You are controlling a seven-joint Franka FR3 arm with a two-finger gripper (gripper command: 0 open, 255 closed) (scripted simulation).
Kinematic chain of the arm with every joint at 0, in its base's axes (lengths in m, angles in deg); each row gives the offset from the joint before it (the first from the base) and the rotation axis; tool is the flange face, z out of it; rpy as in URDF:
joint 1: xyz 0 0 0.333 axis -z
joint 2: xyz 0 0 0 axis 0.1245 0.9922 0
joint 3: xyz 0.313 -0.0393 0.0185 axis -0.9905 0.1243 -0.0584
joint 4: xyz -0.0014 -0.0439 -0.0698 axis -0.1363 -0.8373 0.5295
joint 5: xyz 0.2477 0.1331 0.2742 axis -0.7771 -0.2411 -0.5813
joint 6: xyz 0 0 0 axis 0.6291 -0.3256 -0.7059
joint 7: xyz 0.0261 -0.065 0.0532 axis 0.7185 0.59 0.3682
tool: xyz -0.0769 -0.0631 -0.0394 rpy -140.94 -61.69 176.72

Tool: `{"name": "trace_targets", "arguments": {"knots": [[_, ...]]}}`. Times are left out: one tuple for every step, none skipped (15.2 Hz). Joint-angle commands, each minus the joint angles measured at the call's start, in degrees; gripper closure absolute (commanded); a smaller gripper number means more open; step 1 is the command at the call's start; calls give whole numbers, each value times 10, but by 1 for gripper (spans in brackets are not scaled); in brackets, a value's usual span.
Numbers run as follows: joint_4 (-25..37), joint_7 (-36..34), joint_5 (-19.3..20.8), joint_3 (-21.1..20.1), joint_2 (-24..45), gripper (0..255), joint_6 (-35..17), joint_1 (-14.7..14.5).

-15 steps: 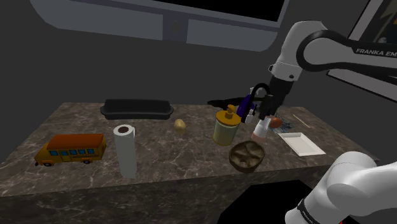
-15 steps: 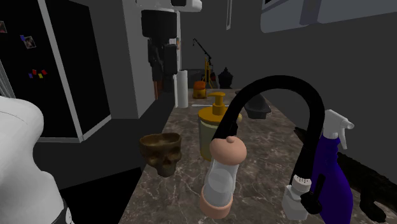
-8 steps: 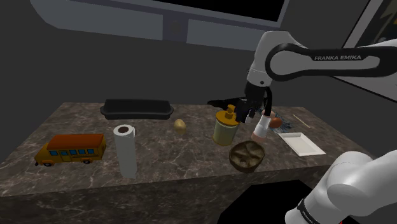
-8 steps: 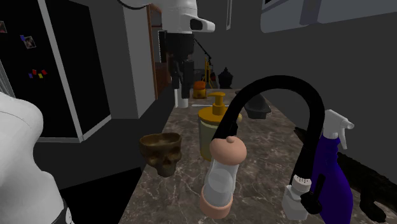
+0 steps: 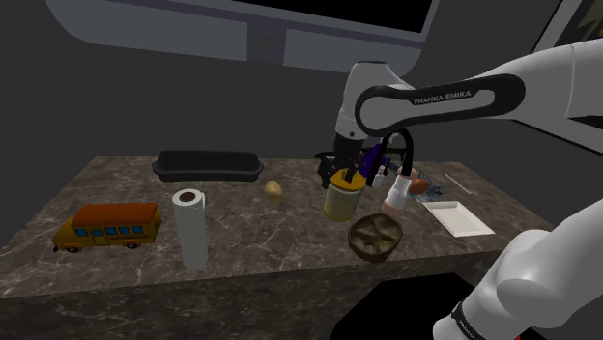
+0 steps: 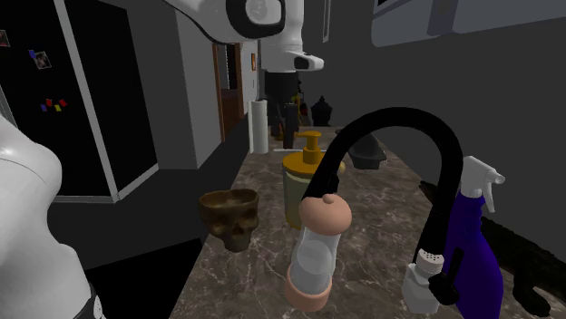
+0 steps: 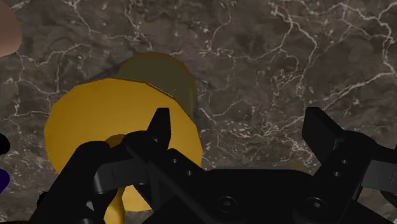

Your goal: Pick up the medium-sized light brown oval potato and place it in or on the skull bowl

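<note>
Change since half a second ago: the gripper has shifted toward the shoulder view's left. It was hanging beside the pink-capped clear bottle. It now hangs just above the pump of the yellow soap dispenser. In the second exterior view the hand has moved farther down the counter, and the gripper now shows beyond the dispenser.

Arm pose: the forearm stretches level across the shoulder view from the right, high over the marble counter. The wrist bends down, so the hand points at the counter top.

Claw: in the wrist view the gripper has its two black fingers spread wide, with bare marble between them. It grips nothing. The dispenser's yellow top sits off to one side, partly behind one finger.

Task's thing: the light brown potato lies on the counter, untouched. It is left of the dispenser in the shoulder view and just near of the long black tray. It is apart from the gripper.

The brown skull bowl stands at the near edge, below the dispenser in the shoulder view. In the second exterior view the skull bowl shows its eye sockets.

Also on the counter are a paper towel roll and a toy bus, both at the left.
</note>
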Motion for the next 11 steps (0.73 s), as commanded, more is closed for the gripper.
{"name": "trace_targets", "arguments": {"knots": [[33,-30,13,-13,53,0,-22,0],[49,-44,20,-18,76,0,-29,0],[65,-58,28,-23,99,0,-36,0],[82,-72,36,-27,122,0,-41,-1],[100,-86,45,-31,145,0,-46,-1],[119,-100,54,-34,168,0,-50,-2],[138,-113,64,-36,192,0,-53,-5],[159,-127,74,-37,215,0,-55,-8],[180,-140,83,-37,239,0,-56,-12],[203,-152,93,-36,262,0,-57,-16],[226,-164,102,-35,286,0,-56,-20]]}}
